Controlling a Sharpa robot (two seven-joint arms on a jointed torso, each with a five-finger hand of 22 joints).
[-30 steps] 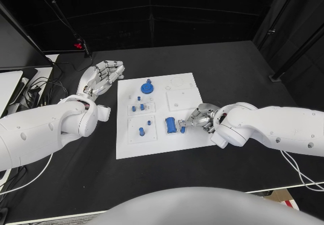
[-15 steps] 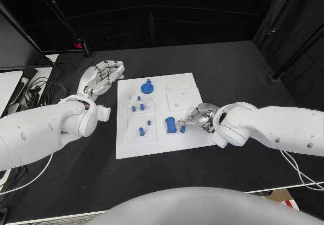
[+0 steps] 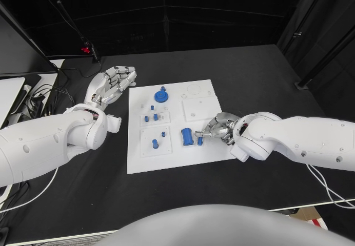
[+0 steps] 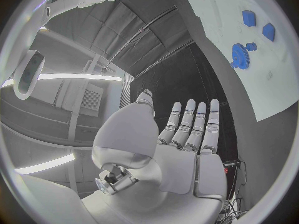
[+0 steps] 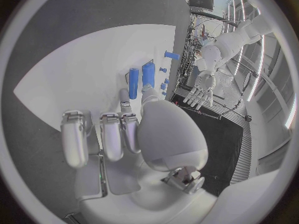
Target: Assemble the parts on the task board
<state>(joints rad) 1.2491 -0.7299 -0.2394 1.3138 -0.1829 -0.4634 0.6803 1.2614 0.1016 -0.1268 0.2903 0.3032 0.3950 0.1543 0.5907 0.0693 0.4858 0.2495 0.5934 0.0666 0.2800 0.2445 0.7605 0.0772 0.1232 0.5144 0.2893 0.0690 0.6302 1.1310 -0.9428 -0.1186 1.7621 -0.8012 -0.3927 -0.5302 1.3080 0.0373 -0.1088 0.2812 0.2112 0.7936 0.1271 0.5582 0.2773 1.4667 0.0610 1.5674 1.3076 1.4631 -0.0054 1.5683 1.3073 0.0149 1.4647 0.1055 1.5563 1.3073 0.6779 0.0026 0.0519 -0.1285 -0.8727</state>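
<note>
On the white task board (image 3: 177, 154), the right robot hand (image 3: 219, 128) pinches a small blue part (image 3: 199, 139) beside a larger blue block (image 3: 187, 136); a loose pinch could tip it. Farther left, the left robot hand (image 3: 111, 82) hovers, fingers spread, holding nothing, over the black counter (image 3: 244, 66).

Bare black table (image 3: 244, 77) beyond the task board (image 3: 203, 154); blue parts (image 3: 187, 136) crowding its middle.

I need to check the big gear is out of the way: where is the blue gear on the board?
In the head view the blue gear sits near the task board's far edge, left of middle, nearest the left hand.
</note>
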